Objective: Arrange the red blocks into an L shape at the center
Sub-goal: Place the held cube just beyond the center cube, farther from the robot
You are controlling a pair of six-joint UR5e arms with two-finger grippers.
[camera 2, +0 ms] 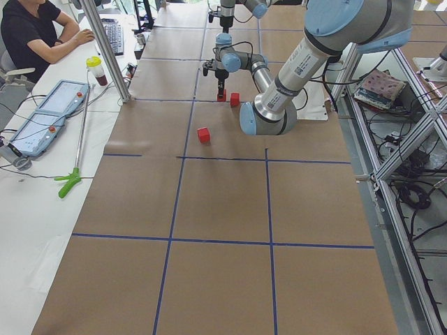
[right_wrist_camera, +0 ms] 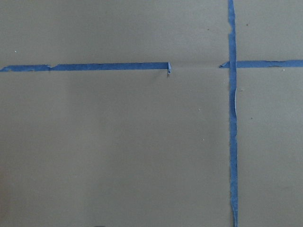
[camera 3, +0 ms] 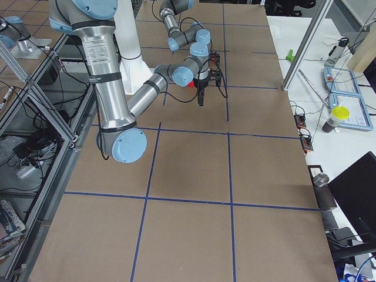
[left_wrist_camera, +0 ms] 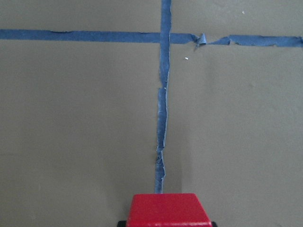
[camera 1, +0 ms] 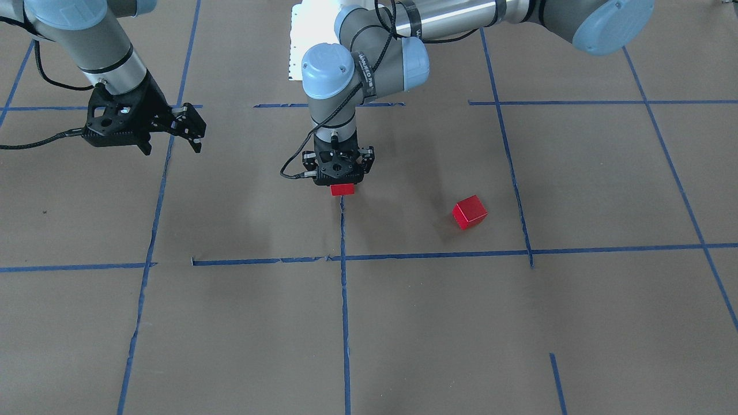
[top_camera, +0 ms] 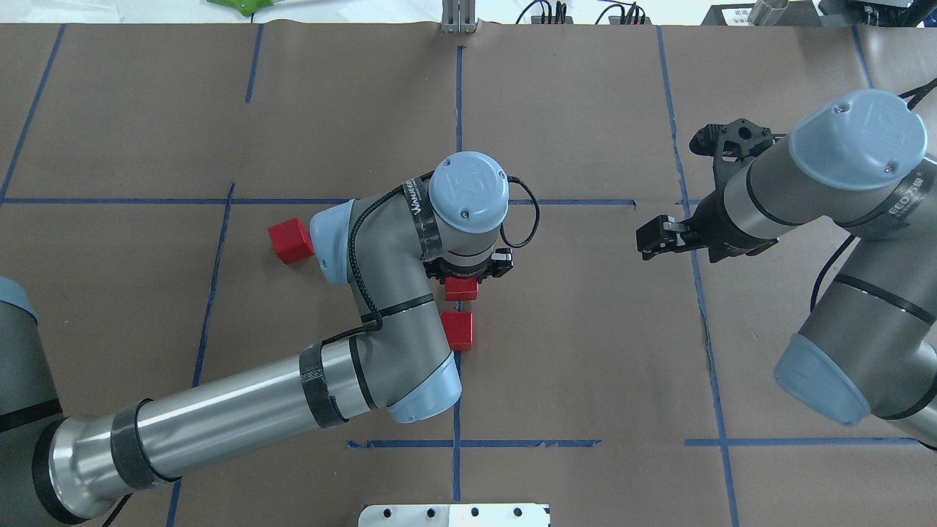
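Overhead exterior shows the left pincer, mostly hidden beneath its own wrist, clamped on one small bright red matte cube over the blue tape line at the center of the brown paper bench, faces square to the grid; whether it touches the paper is unclear. A second red cube sits just at its 6 o'clock, the pair running 12-to-6 along the tape, while the third red cube lies well apart near 9 o'clock, turned askew. At 3 o'clock the right pincer hangs empty, fingers seemingly parted.
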